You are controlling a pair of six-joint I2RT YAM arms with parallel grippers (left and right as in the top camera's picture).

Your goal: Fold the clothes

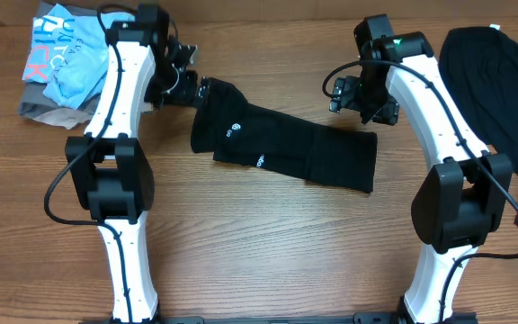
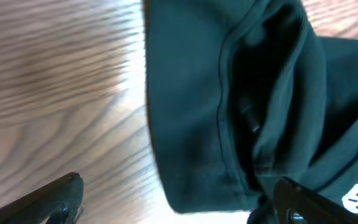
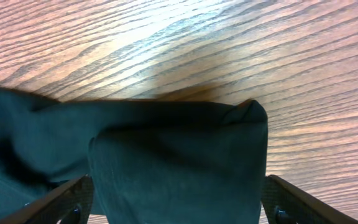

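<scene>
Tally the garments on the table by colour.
Black: 2, the folded black fabric garment mid-table and the loose black fabric garment at the right edge.
Light blue: 1, the light blue printed fabric garment.
Grey: 1, the grey fabric garment beneath it.
Total: 4.

A folded garment (image 1: 286, 148) lies mid-table (image 1: 241, 252); a heap of cloth (image 1: 66, 63) sits far left behind it, a second garment (image 1: 493, 81) far right.

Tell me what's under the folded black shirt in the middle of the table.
The folded black shirt lies on the wooden table, which shows all around it. Its own layers overlap, so anything directly beneath is covered.
</scene>
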